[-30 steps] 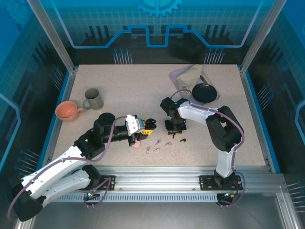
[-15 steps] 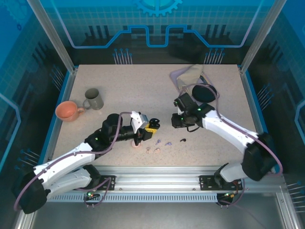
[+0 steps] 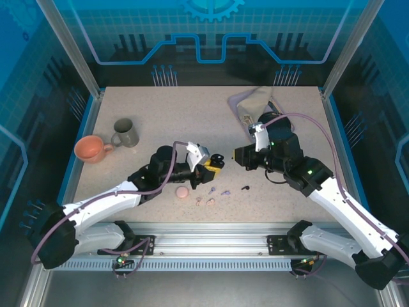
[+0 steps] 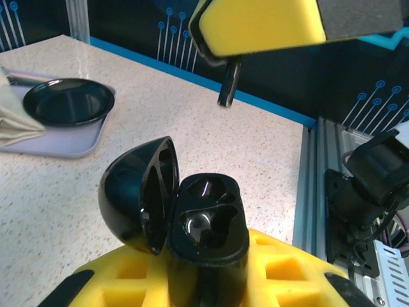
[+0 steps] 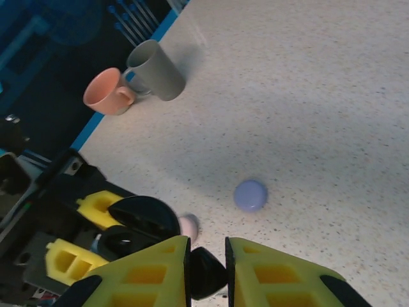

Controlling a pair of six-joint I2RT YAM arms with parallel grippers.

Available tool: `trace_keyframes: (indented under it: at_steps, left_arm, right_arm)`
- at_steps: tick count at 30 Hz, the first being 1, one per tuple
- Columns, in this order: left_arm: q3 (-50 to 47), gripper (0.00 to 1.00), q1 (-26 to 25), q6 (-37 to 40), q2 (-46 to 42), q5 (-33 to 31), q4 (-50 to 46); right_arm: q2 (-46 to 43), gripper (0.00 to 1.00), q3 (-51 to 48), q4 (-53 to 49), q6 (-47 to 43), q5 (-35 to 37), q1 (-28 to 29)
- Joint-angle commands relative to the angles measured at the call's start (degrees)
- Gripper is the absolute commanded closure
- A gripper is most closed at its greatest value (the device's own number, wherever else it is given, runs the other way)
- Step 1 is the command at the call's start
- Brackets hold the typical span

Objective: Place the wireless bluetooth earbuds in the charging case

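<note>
Pinching black earbud [image 5: 206, 272]: the right gripper [image 3: 238, 158] is closed narrow on it, with the stem hanging down, just above and beside the black charging case [image 4: 192, 220].
Black charging case: its lid is open and two dark wells show; the left gripper [image 3: 213, 167] is clamped on its base.
Loose earbuds: one black [image 3: 245, 188], two lavender [image 3: 211, 190] and two pale pink [image 3: 204, 201] lie on the table [image 3: 160, 109], near the black charging case on its arm-base side.
Since a second ago: the right gripper has risen from the table, where two black earbuds lay and one remains. The left gripper has carried the black charging case closer to the right gripper. The pink case [image 3: 183, 192], then half under the left gripper, now lies bare.
Right wrist view: a lavender case [image 5: 250, 195] sits beyond the black charging case; the orange cup [image 5: 108, 91] and grey mug [image 5: 156, 70] are well apart from it.
Left wrist view: a tray [image 4: 77, 147] with a black plate [image 4: 69, 101] lies well behind the black charging case.
</note>
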Motion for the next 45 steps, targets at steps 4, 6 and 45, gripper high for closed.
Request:
trace_keyframes:
  at_steps: [4, 6, 45]
  left_arm:
    - [4.49, 0.98, -1.3, 1.96, 2.8, 2.61, 2.47]
    - [4.93, 0.98, -1.42, 2.52, 3.2, 2.5, 2.24]
    - [5.64, 0.98, -1.43, 5.22, 2.55, 1.88, -0.4]
  right_arm:
    - [2.11, 0.78, 2.07, 1.19, -2.66, -4.21, 3.73]
    - [2.43, 0.78, 2.17, 1.36, -2.99, -3.3, 4.59]
    - [7.22, 0.78, 6.31, -4.37, -8.48, 2.26, 9.77]
